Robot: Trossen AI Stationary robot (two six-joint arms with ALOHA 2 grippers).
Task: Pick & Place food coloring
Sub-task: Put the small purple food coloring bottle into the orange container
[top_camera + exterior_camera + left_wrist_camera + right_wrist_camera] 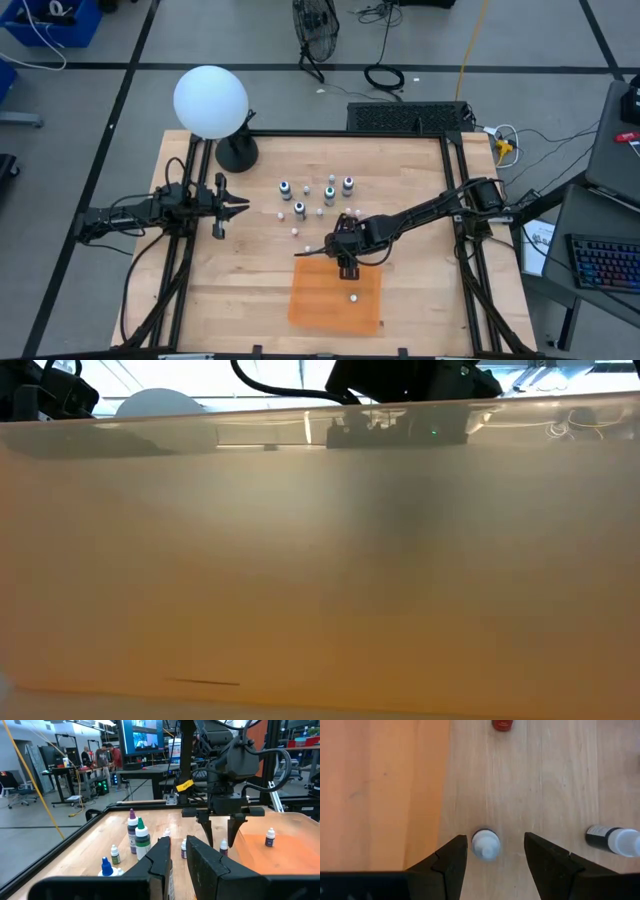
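right gripper (495, 851) spread over a white-capped dropper bottle (485, 844)

the bottle stands on the table (555, 780) between the fingers, just beside the orange mat (375, 790) edge; a red bottle (503, 724) and an upright bottle (612, 840) stand near. left gripper (232, 205) waits slightly open by the left edge.

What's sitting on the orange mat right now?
One small white-capped dropper bottle stands on the orange mat. The right gripper, open, overhangs the mat's far edge, but the bottle under it stands on the table beside the mat.
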